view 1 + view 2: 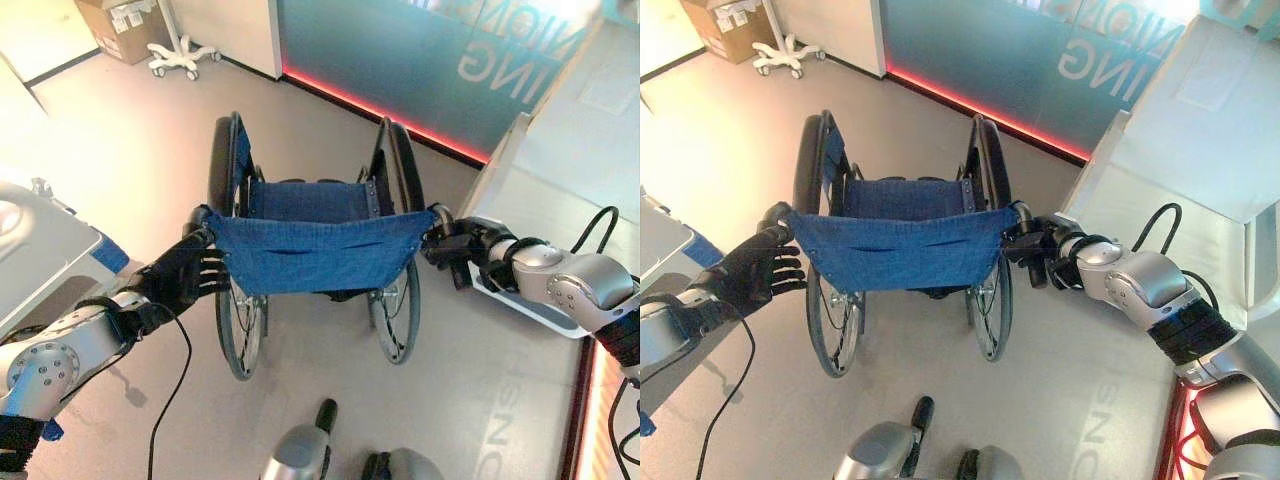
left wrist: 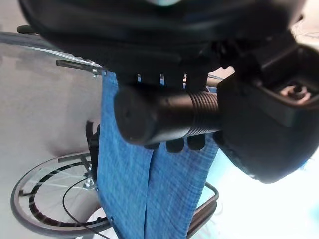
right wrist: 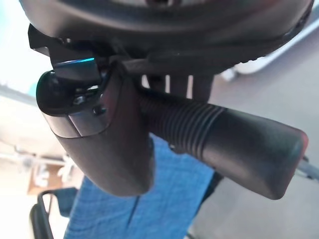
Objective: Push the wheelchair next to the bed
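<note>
Wheelchair [image 1: 312, 250] stands on the floor [image 1: 130, 130] directly ahead of me, back toward me, blue backrest between its push handles. My left robot hand [image 1: 190, 272] is curled round the left handle [image 2: 164, 119]; my right robot hand [image 1: 455, 248] is curled round the right handle [image 3: 224, 142]. Bed [image 1: 1200, 150] lies just right of it.

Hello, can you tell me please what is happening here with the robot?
The robot stands behind a wheelchair with a blue cloth back. Its left hand is curled round the left push handle, and its right hand round the right push handle. The bed lies ahead on its right.
</note>
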Robot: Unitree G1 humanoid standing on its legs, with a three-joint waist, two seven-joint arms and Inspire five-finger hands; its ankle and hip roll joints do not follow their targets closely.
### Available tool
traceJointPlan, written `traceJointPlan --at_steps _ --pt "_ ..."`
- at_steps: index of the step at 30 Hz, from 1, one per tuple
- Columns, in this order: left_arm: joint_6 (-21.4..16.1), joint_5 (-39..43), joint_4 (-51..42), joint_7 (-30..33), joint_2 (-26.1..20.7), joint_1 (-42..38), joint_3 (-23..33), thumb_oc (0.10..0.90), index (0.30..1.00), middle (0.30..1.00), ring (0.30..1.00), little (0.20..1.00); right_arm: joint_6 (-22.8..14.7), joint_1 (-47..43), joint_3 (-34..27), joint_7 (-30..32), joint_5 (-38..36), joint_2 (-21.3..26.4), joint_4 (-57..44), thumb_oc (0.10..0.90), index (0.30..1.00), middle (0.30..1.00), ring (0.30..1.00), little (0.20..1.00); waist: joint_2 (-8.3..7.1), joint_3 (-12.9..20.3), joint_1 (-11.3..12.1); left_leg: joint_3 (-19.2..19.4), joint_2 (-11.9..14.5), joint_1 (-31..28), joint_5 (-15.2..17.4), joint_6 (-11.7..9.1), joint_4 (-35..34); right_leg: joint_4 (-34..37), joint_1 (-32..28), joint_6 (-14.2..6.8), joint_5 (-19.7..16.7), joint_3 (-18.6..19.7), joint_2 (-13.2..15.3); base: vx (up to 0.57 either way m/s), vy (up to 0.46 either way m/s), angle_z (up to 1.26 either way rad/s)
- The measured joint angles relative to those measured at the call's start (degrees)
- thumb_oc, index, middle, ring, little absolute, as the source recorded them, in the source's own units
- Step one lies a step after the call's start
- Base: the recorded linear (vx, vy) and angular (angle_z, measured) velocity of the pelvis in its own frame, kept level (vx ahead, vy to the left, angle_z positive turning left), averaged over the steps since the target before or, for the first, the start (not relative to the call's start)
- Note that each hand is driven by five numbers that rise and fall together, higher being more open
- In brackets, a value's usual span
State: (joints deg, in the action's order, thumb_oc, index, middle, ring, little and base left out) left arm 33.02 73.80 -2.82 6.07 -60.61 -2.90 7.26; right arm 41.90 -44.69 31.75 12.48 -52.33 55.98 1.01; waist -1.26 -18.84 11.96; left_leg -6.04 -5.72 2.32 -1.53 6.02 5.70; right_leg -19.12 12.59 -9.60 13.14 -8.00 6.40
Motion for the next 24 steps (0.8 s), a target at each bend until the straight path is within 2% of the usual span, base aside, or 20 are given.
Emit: traceJointPlan --at_steps 1,3,5,8,9,10,11,12,13,14,15,16,17,18,19,20,21,22,23,24 --pt "0.0 0.0 0.0 -0.3 0.0 0.0 0.0 0.400 0.300 0.300 0.300 0.300 0.0 0.0 0.0 0.0 -0.4 0.6 -0.3 0.400 0.300 0.300 0.300 0.300 0.19 -0.1 -0.8 -1.2 -0.3 -0.4 0.4 0.1 0.1 2.8 0.5 -0.3 -1.9 0.0 0.4 0.46 -0.284 1.01" --pt "0.0 0.0 0.2 -1.2 0.3 0.2 0.0 0.400 0.300 0.300 0.300 0.300 0.8 0.0 0.0 0.0 -2.2 2.5 -1.4 0.400 0.300 0.300 0.300 0.300 0.03 -0.3 -2.1 -3.0 -1.4 -2.3 2.1 0.3 0.2 11.5 1.4 -1.3 -9.0 0.2 2.6 0.54 -0.311 0.66" --pt "-0.3 -0.5 0.7 -2.0 2.0 1.5 0.0 0.400 0.300 0.300 0.300 0.300 2.1 0.1 0.3 0.0 -4.5 3.7 -2.3 0.400 0.300 0.300 0.300 0.300 -0.21 -0.6 -2.0 -5.1 -2.7 -4.9 7.6 0.1 4.2 18.9 0.7 -0.9 -15.7 0.8 4.9 0.58 -0.361 0.41" --pt "-0.6 -1.7 0.4 -2.9 2.3 3.7 1.0 0.400 0.300 0.300 0.300 0.300 2.7 0.3 0.7 0.0 -6.7 4.1 -2.7 0.400 0.300 0.300 0.300 0.300 -0.91 -0.6 -1.7 -7.3 -2.2 -9.1 10.7 -0.5 5.1 19.1 -2.1 -0.2 -16.4 -0.7 4.8 0.42 -0.237 0.51" --pt "-0.6 -1.7 0.3 -3.0 2.4 4.1 1.3 0.400 0.300 0.300 0.300 0.300 2.7 0.2 1.0 -0.3 -7.0 4.2 -2.5 0.400 0.300 0.300 0.300 0.300 -1.47 -0.3 -1.6 -8.8 -1.3 -11.6 11.7 -1.7 3.4 17.4 -4.1 0.1 -16.2 -1.6 3.8 0.39 -0.234 0.83" --pt "-0.8 -2.1 -0.3 -2.7 2.5 4.4 1.6 0.400 0.300 0.300 0.300 0.300 2.7 -0.4 1.6 -0.5 -7.1 4.2 -2.3 0.400 0.300 0.300 0.300 0.300 -1.86 0.0 -1.8 -9.3 -0.2 -12.6 12.6 -3.3 3.2 16.7 -5.5 3.1 -19.4 -1.7 2.4 0.31 -0.200 0.88" --pt "-0.9 -2.1 -0.6 -2.3 2.9 4.6 2.2 0.400 0.300 0.300 0.300 0.300 2.6 -1.3 2.0 -0.8 -7.1 4.1 -1.8 0.400 0.300 0.300 0.300 0.300 -1.91 0.0 -1.6 -9.0 0.4 -12.3 13.6 -5.0 4.8 15.1 -5.5 4.3 -20.0 -2.4 1.8 0.39 -0.325 0.73" --pt "-1.0 -2.2 -1.0 -1.6 3.9 4.5 2.6 0.400 0.300 0.300 0.300 0.300 2.2 -2.8 3.1 -1.6 -6.9 3.8 -0.1 0.400 0.300 0.300 0.300 0.300 -2.03 0.1 -1.3 -7.3 0.7 -9.5 14.9 -7.1 11.9 12.8 -5.3 6.5 -18.6 -3.1 0.8 0.28 -0.270 0.31" --pt "-1.1 -2.2 -1.6 -1.1 3.8 4.7 2.6 0.400 0.300 0.300 0.300 0.300 1.2 -4.6 4.8 -2.6 -6.6 3.7 1.4 0.400 0.300 0.300 0.300 0.300 -2.01 0.1 0.4 -5.3 1.3 -6.3 14.8 -8.0 19.5 10.6 -5.0 8.9 -16.3 -4.6 -0.4 0.36 -0.357 0.13" --pt "-1.2 -2.2 -1.9 -0.5 3.8 4.7 2.6 0.400 0.300 0.300 0.300 0.300 0.7 -5.8 5.4 -3.5 -6.5 3.5 2.9 0.400 0.300 0.300 0.300 0.300 -1.91 0.1 1.8 -2.9 1.8 -0.8 12.9 -10.7 30.4 9.9 -5.5 10.0 -14.9 -4.9 -0.9 0.25 -0.234 -0.01" --pt "-1.2 -2.2 -1.9 -0.3 3.9 4.9 2.6 0.400 0.300 0.300 0.300 0.300 -0.1 -6.2 5.9 -3.9 -6.4 3.2 3.8 0.400 0.300 0.300 0.300 0.300 -1.93 0.1 2.5 -2.8 1.9 0.8 10.7 -13.0 34.4 9.5 -5.9 10.6 -14.1 -5.4 -1.8 0.29 -0.251 -0.05" --pt "-1.2 -2.2 -1.8 0.2 4.3 5.6 2.6 0.400 0.300 0.300 0.300 0.300 -0.7 -8.1 7.9 -4.7 -5.9 2.0 5.9 0.400 0.300 0.300 0.300 0.300 -2.00 0.0 3.6 -2.9 1.4 3.6 4.9 -15.9 40.2 8.5 -6.6 12.2 -13.0 -5.4 -2.0 0.21 -0.154 -0.04" --pt "-1.2 -2.2 -1.7 0.5 4.4 6.0 2.5 0.400 0.300 0.300 0.300 0.300 -0.9 -8.6 8.6 -5.0 -5.1 1.1 6.8 0.400 0.300 0.300 0.300 0.300 -2.10 -0.1 3.9 -2.9 1.0 6.1 1.5 -16.3 43.4 8.8 -7.6 12.8 -12.6 -5.0 -1.7 0.27 -0.176 0.22" --pt "-1.2 -2.2 -2.0 0.5 4.5 6.4 2.3 0.400 0.300 0.300 0.300 0.300 -0.9 -8.8 9.1 -5.1 -3.9 0.9 6.8 0.400 0.300 0.300 0.300 0.300 -2.31 -0.2 4.4 -2.5 -0.5 10.3 1.2 -13.4 48.2 11.1 -10.2 13.0 -11.1 -3.0 -2.1 0.26 -0.132 0.41" --pt "-1.2 -2.2 -2.4 0.5 4.4 6.5 2.3 0.400 0.300 0.300 0.300 0.300 -0.9 -8.8 9.1 -5.1 -3.8 1.0 6.8 0.400 0.300 0.300 0.300 0.300 -2.68 -0.4 4.7 -1.9 -1.0 11.9 2.3 -11.7 48.1 12.2 -11.3 13.1 -10.7 -1.2 -2.4 0.34 -0.155 0.65" --pt "-1.3 -2.2 -3.8 0.6 4.3 6.5 2.5 0.400 0.300 0.300 0.300 0.300 -0.9 -8.8 9.1 -5.1 -2.6 1.2 6.8 0.400 0.300 0.300 0.300 0.300 -4.52 -1.5 5.3 -0.5 -3.0 14.1 4.0 -9.0 44.0 14.3 -13.7 12.2 -9.9 2.7 -2.4 0.52 -0.141 0.51" --pt "-1.3 -2.1 -5.2 0.6 4.2 6.6 2.6 0.400 0.300 0.300 0.300 0.300 -0.6 -8.7 9.2 -5.2 -2.1 1.5 6.8 0.400 0.300 0.300 0.300 0.300 -5.63 -2.1 6.0 0.4 -3.9 13.8 3.9 -8.7 35.4 15.4 -15.4 11.3 -9.3 5.1 -2.3 0.53 -0.108 0.46" --pt "-1.3 -1.9 -5.4 0.2 4.1 6.7 2.6 0.400 0.300 0.300 0.300 0.300 -0.5 -8.8 9.3 -5.3 -1.9 1.4 7.2 0.400 0.300 0.300 0.300 0.300 -5.75 -2.1 6.6 0.6 -3.6 13.8 4.1 -9.0 29.6 15.9 -16.5 10.0 -8.4 6.2 -2.6 0.54 -0.089 0.15" --pt "-1.4 -1.9 -6.0 -0.4 4.2 7.3 2.8 0.400 0.300 0.300 0.300 0.300 -0.5 -8.8 9.3 -5.9 -1.8 1.4 7.9 0.400 0.300 0.300 0.300 0.300 -5.39 -2.2 7.5 1.5 -1.8 11.3 3.3 -9.6 16.9 16.0 -17.9 10.1 -7.3 6.7 -3.3 0.47 -0.079 -0.12" --pt "-1.4 -1.9 -6.8 -0.9 4.2 7.8 2.7 0.400 0.300 0.300 0.300 0.300 -0.6 -9.0 9.2 -6.7 -1.2 1.7 8.2 0.400 0.300 0.300 0.300 0.300 -3.87 -2.3 8.7 1.4 0.5 9.1 1.2 -12.9 7.4 15.6 -19.4 9.8 -6.0 8.1 -4.6 0.46 -0.084 -0.19"
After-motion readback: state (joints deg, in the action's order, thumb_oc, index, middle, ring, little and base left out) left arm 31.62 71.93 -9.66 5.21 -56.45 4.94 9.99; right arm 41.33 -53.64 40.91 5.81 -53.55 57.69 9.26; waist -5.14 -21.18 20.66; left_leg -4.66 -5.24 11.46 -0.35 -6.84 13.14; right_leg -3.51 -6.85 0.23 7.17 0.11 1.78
